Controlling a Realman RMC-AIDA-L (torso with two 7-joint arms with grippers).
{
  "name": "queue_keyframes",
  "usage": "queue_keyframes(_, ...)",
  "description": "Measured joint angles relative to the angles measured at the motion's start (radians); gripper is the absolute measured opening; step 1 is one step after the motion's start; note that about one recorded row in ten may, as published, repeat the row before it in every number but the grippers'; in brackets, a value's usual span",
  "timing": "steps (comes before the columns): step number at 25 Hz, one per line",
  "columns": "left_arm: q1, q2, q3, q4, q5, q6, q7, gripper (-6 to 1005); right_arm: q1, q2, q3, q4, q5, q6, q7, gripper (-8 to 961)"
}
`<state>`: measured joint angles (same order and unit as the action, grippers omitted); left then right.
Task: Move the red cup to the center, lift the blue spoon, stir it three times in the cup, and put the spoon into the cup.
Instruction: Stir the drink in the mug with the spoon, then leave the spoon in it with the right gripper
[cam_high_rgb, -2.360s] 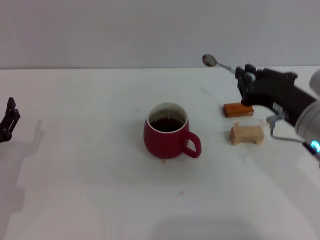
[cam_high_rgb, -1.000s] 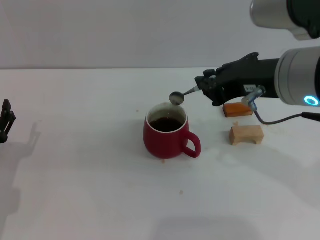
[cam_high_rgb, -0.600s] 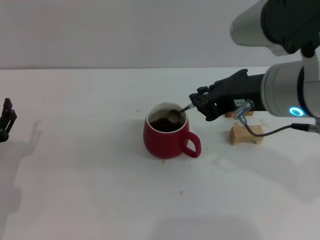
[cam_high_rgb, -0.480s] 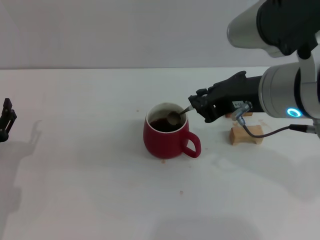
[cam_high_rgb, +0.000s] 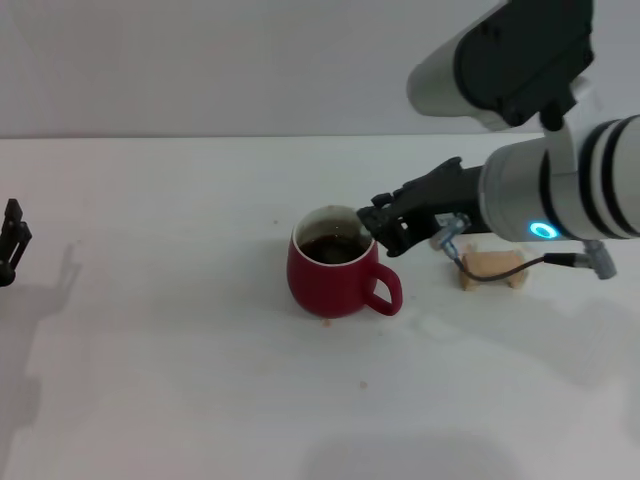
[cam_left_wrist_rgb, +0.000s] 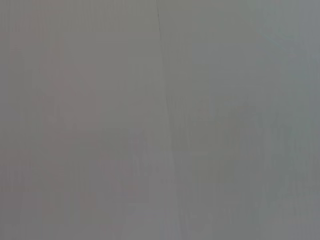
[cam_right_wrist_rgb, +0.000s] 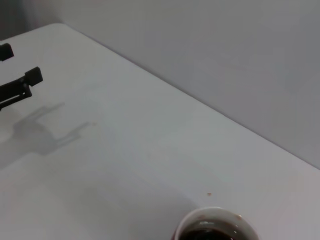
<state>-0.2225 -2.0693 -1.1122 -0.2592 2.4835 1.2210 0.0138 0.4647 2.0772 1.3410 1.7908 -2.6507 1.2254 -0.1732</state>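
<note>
The red cup (cam_high_rgb: 334, 265) sits near the middle of the white counter (cam_high_rgb: 180, 360), upright, its loop handle turned toward the robot's right and a little to the front. Dark liquid fills it below the white inner wall. In the right wrist view only the far part of its rim and some of the liquid show at the edge of the picture (cam_right_wrist_rgb: 216, 227).

The right gripper (cam_high_rgb: 385, 226) reaches in from the right side and hangs right at the cup's rim, on the handle side, angled down toward the opening. The blue spoon cannot be made out from the head view; where it would be is hidden by the black gripper and the cup's rim, so I cannot tell whether the jaws are clamped on it or apart.

Behind the right arm, a pale wooden block (cam_high_rgb: 492, 268) lies on the counter, partly covered by the forearm and a thin cable.

The left gripper (cam_high_rgb: 10, 240) is parked far off at the counter's left edge, well apart from the cup, and its jaws are wide open.
</note>
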Motion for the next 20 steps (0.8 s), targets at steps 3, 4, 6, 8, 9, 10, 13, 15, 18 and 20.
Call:
queue_keyframes(3, 0.005, 0.000, 0.000, 0.000, 0.000, 0.001, 0.000, 834, 0.018, 0.001, -0.004, -0.032, 0.001, -0.016, 0.000, 172)
queue_keyframes(4, 0.005, 0.000, 0.000, 0.000, 0.000, 0.001, 0.000, 834, 0.026, 0.001, -0.004, -0.044, 0.003, -0.022, 0.000, 173)
queue_keyframes(6, 0.006, 0.000, 0.000, 0.000, 0.000, 0.002, 0.000, 834, 0.041, 0.002, -0.005, -0.073, 0.006, -0.035, 0.000, 174)
queue_keyframes(8, 0.008, 0.000, 0.000, 0.000, 0.000, 0.004, 0.000, 834, 0.063, 0.002, -0.006, -0.116, 0.007, -0.050, 0.000, 175)
queue_keyframes(9, 0.008, 0.000, 0.000, 0.000, 0.000, 0.004, 0.000, 834, 0.063, 0.002, -0.006, -0.116, 0.007, -0.050, 0.000, 175)
queue_keyframes(10, 0.008, 0.000, 0.000, 0.000, 0.000, 0.004, 0.000, 834, 0.072, 0.002, -0.006, -0.129, 0.007, -0.053, 0.000, 176)
queue_keyframes(13, 0.011, 0.000, 0.000, 0.000, 0.000, 0.008, 0.000, 834, 0.089, 0.001, -0.006, -0.166, 0.006, -0.073, 0.000, 177)
queue_keyframes(15, 0.011, 0.000, 0.000, 0.000, 0.000, 0.008, 0.000, 834, 0.090, 0.001, -0.003, -0.170, 0.005, -0.081, 0.000, 178)
queue_keyframes(18, 0.016, 0.000, 0.005, 0.000, 0.000, 0.008, -0.001, 834, 0.087, 0.001, 0.011, -0.175, 0.003, -0.097, -0.005, 180)
queue_keyframes(20, 0.018, -0.001, 0.007, 0.000, 0.000, 0.008, -0.004, 834, 0.087, 0.000, 0.014, -0.177, 0.002, -0.098, -0.006, 180)
